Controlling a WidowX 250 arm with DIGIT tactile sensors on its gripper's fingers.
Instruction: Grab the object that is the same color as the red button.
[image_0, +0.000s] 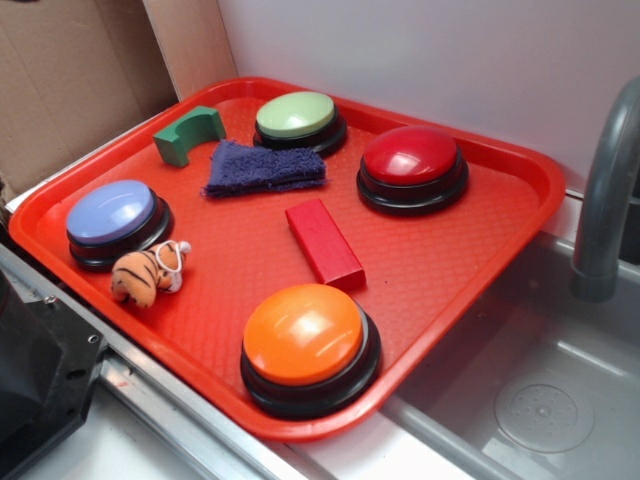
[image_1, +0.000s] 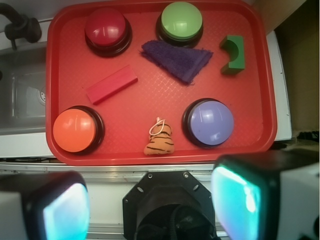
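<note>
A small red rectangular block lies flat near the middle of the red tray. The glossy dark-red dome button stands on its black base at the tray's back, a short way from the block. My gripper hangs high above the tray's near edge, over the robot's base. It is open, its teal-lit fingers far apart with nothing between them. In the exterior view the gripper does not show.
The tray also carries an orange button, a blue button, a green button, a green arch block, a purple cloth and a tiger toy. A sink and faucet lie beside it.
</note>
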